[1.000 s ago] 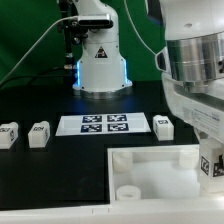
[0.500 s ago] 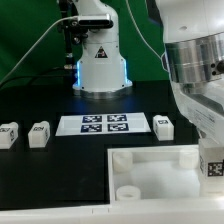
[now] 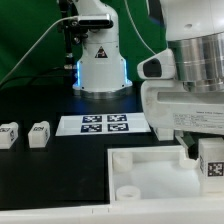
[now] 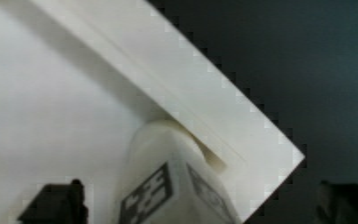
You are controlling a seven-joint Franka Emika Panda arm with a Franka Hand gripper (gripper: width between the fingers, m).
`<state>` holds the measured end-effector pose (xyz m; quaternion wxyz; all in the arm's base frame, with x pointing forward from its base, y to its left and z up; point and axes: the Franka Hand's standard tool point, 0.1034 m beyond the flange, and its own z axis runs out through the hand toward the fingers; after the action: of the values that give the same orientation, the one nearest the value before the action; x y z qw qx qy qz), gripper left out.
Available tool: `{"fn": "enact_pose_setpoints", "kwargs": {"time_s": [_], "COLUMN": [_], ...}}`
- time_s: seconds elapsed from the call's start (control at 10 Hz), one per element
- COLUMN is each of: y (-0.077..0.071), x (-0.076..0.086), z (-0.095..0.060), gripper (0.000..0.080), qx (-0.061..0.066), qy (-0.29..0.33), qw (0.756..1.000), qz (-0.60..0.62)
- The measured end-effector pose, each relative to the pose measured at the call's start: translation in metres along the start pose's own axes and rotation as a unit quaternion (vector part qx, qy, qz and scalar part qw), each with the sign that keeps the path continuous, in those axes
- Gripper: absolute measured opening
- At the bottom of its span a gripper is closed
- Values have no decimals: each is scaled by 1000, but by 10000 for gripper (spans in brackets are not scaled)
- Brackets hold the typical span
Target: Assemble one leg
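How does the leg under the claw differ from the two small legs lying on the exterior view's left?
The leg under the claw is at the tray, close to its edge on the exterior view's right; the two legs on the left lie on the black table.
It is partly cut off by the picture's right edge; they lie free.
All are white blocks bearing a marker.

Panda arm (image 3: 195, 70): glossy white rounded shells, darker band at the joint.
Base (image 3: 98, 60) at frame top centre is white too, with a black triangle marking, a blue glow at its left edge, and cables beside it.
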<state>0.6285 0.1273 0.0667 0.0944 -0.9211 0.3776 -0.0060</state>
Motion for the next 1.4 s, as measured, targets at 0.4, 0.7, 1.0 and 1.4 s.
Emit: {"fn": "enact_pose_setpoints", "kwargs": {"time_s": [0.4, 0.7, 1.0, 1.4], "y": [-4, -5, 0, 2], "x": [6, 7, 10, 12], "z": [-7, -6, -5, -5], "gripper": [649, 626, 302, 299], "qx": [-37, -32, -33, -18], "qy": [16, 25, 28, 26], "qw": [957, 961, 988, 995], "qz": [-287, -273, -145, 95]}}
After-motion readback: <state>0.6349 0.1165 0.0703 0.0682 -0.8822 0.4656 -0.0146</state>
